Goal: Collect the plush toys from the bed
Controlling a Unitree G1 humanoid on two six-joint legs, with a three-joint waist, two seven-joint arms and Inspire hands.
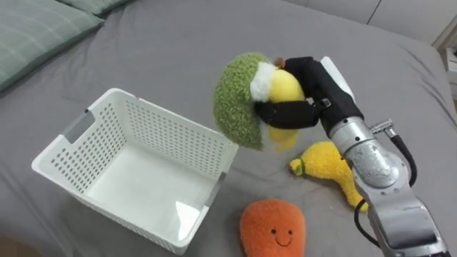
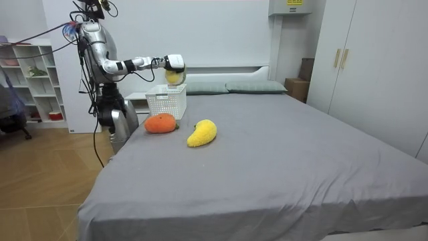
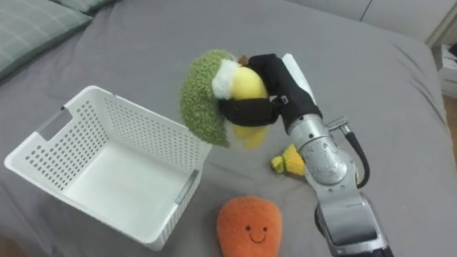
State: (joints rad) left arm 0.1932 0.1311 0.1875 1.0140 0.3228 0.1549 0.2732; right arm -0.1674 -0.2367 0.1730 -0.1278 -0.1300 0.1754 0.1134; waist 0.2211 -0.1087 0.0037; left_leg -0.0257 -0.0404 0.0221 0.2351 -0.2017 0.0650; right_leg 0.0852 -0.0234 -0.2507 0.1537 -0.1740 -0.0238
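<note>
grey fabric sheet [image 1: 178, 43] covered the bed, with pale green striped pillows [image 1: 36, 32] at the upper left of the eye views. a white perforated plastic basket [image 1: 171, 118] stood upright on the sheet, open top facing up, with slot handles in its end walls.

the right hand [image 1: 318, 89] was raised above the sheet. its black fingers [image 1: 285, 114] were curled firmly round a green, white and yellow plush toy [image 1: 239, 100], gripping the yellow part, with the fuzzy green side turned toward the basket. the held toy hung clear of the bed, just beside the basket's right corner, and its green edge hid part of that corner's rim. in the room view it sat above the basket.

a yellow, pear-shaped plush toy [image 1: 325, 163] lay on the sheet under the right forearm, which covered its right part. an orange, rounded plush toy with a stitched smile [image 1: 273, 227] lay near the basket's front corner, apart from it and from the yellow toy.

in the room view the robot stood at the bed's side, at the room view's left, right arm stretched over the mattress. a white open shelf unit [image 2: 33, 80] stood behind it, and white wardrobe doors [image 2: 374, 60] filled the room view's right.
</note>
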